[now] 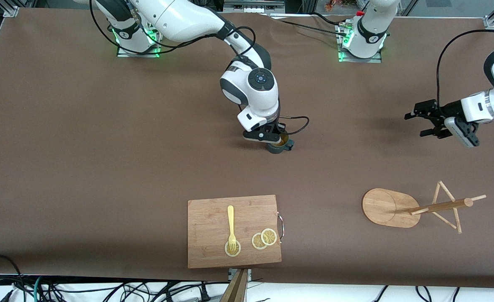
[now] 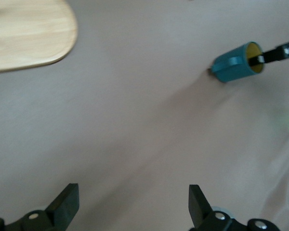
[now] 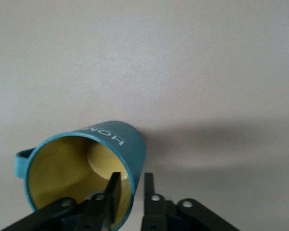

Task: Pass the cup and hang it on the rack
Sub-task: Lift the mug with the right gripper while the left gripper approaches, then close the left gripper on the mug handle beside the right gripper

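Note:
The dark teal cup [image 1: 279, 147] with its ochre inside stands on the brown table near the middle. My right gripper [image 1: 275, 139] is over it, opening at the cup's rim [image 3: 127, 163], with one finger inside and one outside the wall. The handle [image 3: 23, 156] sticks out to the side. My left gripper [image 1: 417, 124] is open and empty, up in the air toward the left arm's end of the table. Its wrist view shows the cup [image 2: 236, 62] some way off from the left gripper [image 2: 134, 202]. The bamboo rack [image 1: 440, 205] stands nearer the front camera; its oval base [image 2: 29, 33] also shows there.
A wooden cutting board [image 1: 213, 251] with a metal handle lies near the front edge. It holds a yellow fork [image 1: 231, 224] and lemon slices [image 1: 264, 239]. Cables hang at the table's front edge.

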### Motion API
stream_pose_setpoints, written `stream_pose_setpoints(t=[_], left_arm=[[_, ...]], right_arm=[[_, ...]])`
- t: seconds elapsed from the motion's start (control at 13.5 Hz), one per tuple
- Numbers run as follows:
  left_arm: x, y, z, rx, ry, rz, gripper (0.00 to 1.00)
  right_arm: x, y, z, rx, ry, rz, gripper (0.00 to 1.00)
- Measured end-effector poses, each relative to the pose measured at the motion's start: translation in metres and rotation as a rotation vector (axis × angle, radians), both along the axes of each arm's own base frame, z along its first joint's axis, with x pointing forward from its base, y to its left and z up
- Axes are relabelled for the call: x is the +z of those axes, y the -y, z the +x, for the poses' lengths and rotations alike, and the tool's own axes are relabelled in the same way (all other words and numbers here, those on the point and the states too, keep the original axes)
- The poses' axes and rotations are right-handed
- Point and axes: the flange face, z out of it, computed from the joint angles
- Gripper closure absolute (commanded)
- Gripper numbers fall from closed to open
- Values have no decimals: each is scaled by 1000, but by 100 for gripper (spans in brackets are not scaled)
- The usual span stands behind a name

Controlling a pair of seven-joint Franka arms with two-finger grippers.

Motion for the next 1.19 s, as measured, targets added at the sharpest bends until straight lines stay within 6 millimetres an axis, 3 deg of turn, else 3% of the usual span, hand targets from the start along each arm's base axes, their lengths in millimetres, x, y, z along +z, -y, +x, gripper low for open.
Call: stream_pose_setpoints(t=[0.3, 0.52, 0.67, 0.97, 1.19], left_arm=[[-44, 43, 9, -203, 122, -208, 0], [-96, 88, 7, -375, 201, -365, 0], [-133, 104, 2, -426, 271, -478, 0], [-212, 143, -17, -473, 375, -669, 0], [-247, 184, -23, -472, 478, -774, 0]], right_arm=[[39, 4, 20, -20, -5, -33, 0], [85, 28, 49, 28, 0, -72, 0], [110, 62, 75, 78, -6, -106, 0], [156, 153, 127, 245, -36, -174, 0], [187, 220, 155, 337, -62, -202, 0]])
